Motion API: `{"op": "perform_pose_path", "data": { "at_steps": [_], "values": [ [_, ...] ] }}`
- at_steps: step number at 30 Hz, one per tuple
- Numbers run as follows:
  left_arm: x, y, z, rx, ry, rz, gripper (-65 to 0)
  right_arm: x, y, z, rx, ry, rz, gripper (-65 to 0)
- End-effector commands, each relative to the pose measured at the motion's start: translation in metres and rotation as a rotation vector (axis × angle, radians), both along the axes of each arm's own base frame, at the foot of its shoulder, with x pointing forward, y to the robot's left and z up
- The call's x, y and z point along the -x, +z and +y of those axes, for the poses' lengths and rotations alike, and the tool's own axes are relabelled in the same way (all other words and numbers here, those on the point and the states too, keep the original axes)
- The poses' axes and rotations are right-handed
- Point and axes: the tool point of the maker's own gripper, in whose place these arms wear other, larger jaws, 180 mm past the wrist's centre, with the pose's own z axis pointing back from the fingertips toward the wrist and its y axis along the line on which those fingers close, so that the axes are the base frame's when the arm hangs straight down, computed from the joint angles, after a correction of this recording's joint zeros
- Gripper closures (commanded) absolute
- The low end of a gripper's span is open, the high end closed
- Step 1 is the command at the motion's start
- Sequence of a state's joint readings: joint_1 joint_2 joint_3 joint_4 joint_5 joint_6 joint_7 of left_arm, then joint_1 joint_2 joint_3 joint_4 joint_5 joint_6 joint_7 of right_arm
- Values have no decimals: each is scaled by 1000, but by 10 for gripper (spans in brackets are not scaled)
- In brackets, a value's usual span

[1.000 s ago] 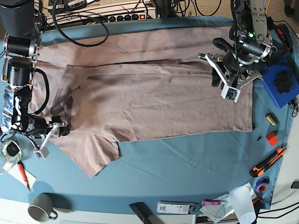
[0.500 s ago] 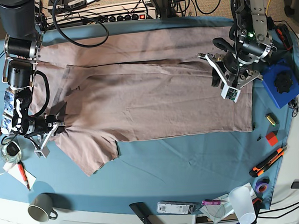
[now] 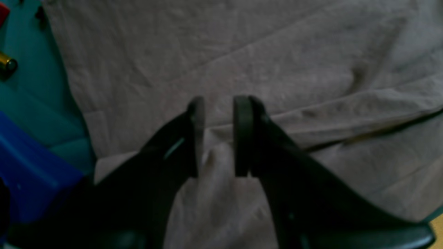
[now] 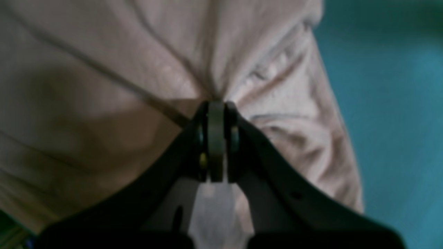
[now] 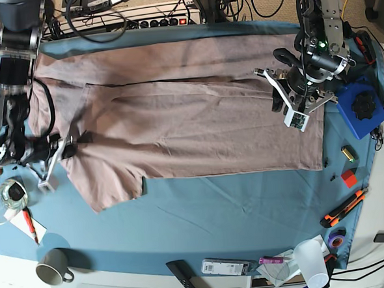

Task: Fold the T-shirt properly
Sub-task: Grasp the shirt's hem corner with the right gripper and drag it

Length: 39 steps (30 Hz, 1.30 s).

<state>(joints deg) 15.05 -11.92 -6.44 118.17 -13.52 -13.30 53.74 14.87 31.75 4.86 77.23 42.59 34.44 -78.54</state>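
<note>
Clamped together on a pinch of mauve cloth, the right gripper [image 4: 223,105] has creases running into its fingertips from the T-shirt [image 4: 266,93], bunched up on both sides of the grip. Its jaws point down onto the garment near the edge on the robot's right, with a sleeve-like flap [image 5: 110,185] lying just beside them on the teal table cloth [image 5: 203,221]. The right arm [image 5: 11,119] reaches down along that side of the table, its wrist outside the main spread of fabric. From there the shirt stretches across the middle of the table to the robot's left, with a long raised fold running across it and small wrinkles in the flatter panel. At the far end the left arm [image 5: 313,45] comes down over the shirt, and the left gripper [image 3: 221,103] has its fingers apart with nothing between them; whether the tips touch the fabric I cannot tell. Beyond it, a blue box [image 5: 360,107] sits beside the shirt's edge. I take the step in hand to be gathering or straightening the sleeve side ahead of a fold, with the folding far from finished. Next, the right arm should draw its pinch smoothly and lay it flat, without dragging the whole shirt askew.
</note>
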Motion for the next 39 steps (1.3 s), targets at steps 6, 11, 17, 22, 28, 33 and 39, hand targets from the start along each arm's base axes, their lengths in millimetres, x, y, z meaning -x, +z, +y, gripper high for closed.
{"op": "perform_pose_path", "data": {
  "at_steps": [6, 11, 17, 22, 28, 33, 39],
  "values": [
    [-6, 11, -1, 5, -4, -47, -156, 19, 14, 14, 52, 94, -61, 0],
    [-6, 11, -1, 5, -5, -47, -156, 39, 3, 22, 56, 123, -36, 0],
    [-7, 12, -1, 7, -5, -52, -156, 41, -1, 17, 92, 136, -26, 0],
    [-7, 12, -1, 7, -5, -51, -156, 41, 0, 17, 98, 158, -30, -151],
    [-7, 12, -1, 7, -5, -52, -156, 20, 27, 4, 122, 111, -82, -160],
    [-7, 12, -2, 10, -4, -52, -156, -27, 74, -16, 176, 52, -278, -161],
    [2, 5, -6, 27, 1, -28, -156, -41, 68, -41, 145, -39, -236, -286]
  ]
}}
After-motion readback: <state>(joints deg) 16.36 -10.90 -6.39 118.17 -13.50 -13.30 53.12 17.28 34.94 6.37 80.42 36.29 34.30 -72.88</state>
